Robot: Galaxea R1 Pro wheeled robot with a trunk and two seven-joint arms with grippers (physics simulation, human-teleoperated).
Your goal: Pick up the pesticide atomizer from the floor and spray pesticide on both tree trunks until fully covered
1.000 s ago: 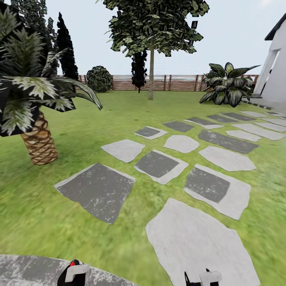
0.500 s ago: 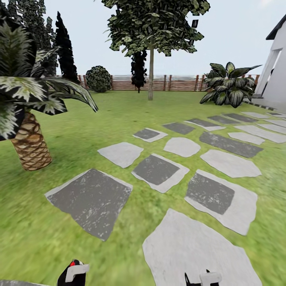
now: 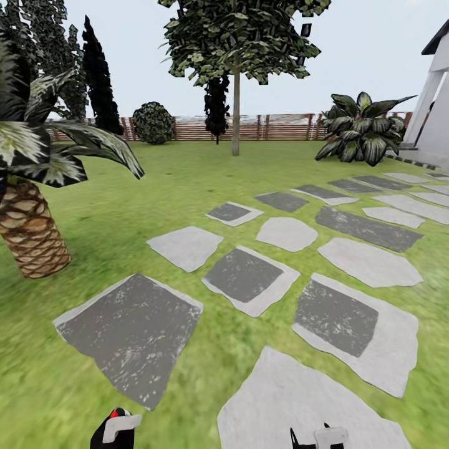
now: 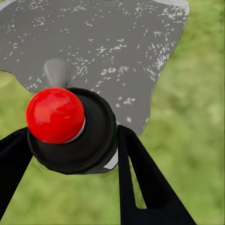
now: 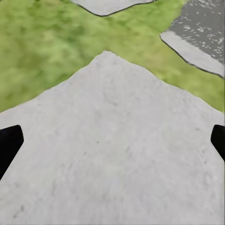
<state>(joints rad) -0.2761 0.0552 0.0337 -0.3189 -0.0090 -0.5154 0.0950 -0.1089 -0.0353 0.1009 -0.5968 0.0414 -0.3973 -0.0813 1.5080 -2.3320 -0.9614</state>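
The pesticide atomizer (image 4: 70, 126), a black body topped by a red ball, sits between the two black fingers of my left gripper (image 4: 72, 133), which is shut on it. In the head view the atomizer (image 3: 107, 433) and left gripper (image 3: 118, 427) show at the bottom edge over the garden lawn (image 3: 156, 181). My right gripper (image 3: 321, 436) is open and holds nothing, its fingertips far apart over a pale paving slab (image 5: 117, 154). One tree (image 3: 240, 37) with a thin pale tree trunk (image 3: 236, 118) stands far ahead by the fence (image 3: 280, 128).
A scaly-trunked palm (image 3: 28, 231) stands close on the left. Grey paving stones (image 3: 246, 274) run ahead and to the right. Dark conifers (image 3: 96, 75), a round bush (image 3: 154, 123), a broad-leaved plant (image 3: 362, 128) and a white building (image 3: 436, 100) lie farther off.
The whole head view has shifted: the palm and paving slide left and nearer, so the camera has moved forward. Both grippers keep their places in the picture.
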